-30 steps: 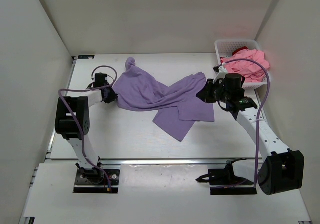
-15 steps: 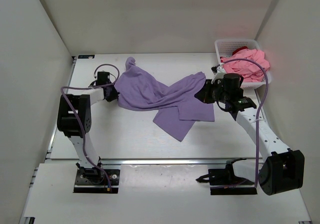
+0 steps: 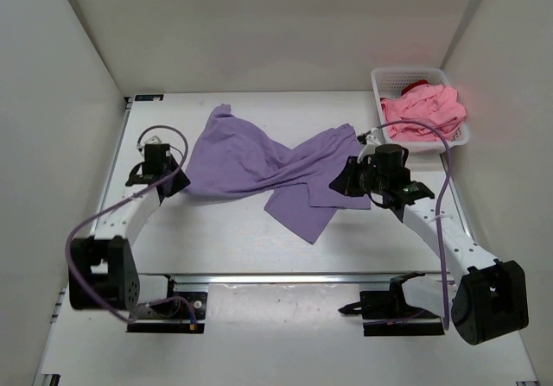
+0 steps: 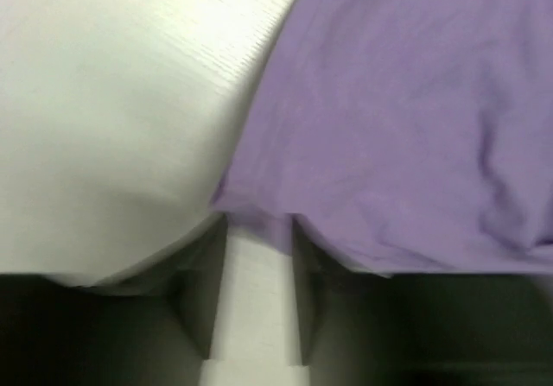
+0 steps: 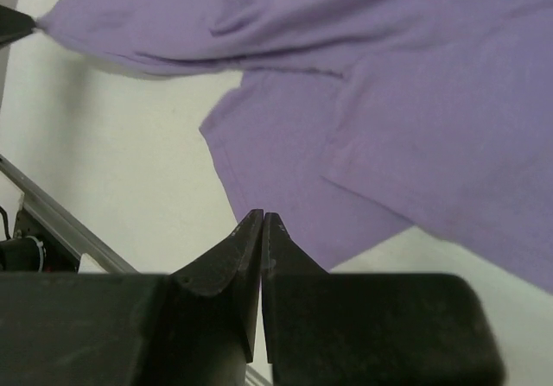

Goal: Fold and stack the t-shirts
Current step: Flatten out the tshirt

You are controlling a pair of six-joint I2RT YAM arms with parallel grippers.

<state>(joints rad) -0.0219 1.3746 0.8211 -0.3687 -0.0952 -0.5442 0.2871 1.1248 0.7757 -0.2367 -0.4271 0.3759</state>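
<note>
The lavender t-shirt lies crumpled across the middle of the table, with one flap reaching toward the near side. It also shows in the left wrist view and the right wrist view. My left gripper is at the shirt's left corner. Its fingers stand slightly apart with the purple hem loose between their tips, and the cloth is drawn to a point there. My right gripper is shut and empty, hovering over the shirt's right part. The pink t-shirt fills the basket. A bit of the dark red t-shirt shows behind it.
The white lattice basket stands at the far right corner. White walls close in the table on the left, back and right. A metal rail runs along the near edge of the table, in front of the arm bases.
My left gripper has moved left and toward the near side, dragging the shirt's left corner with it. My right gripper has shifted slightly left and nearer.
</note>
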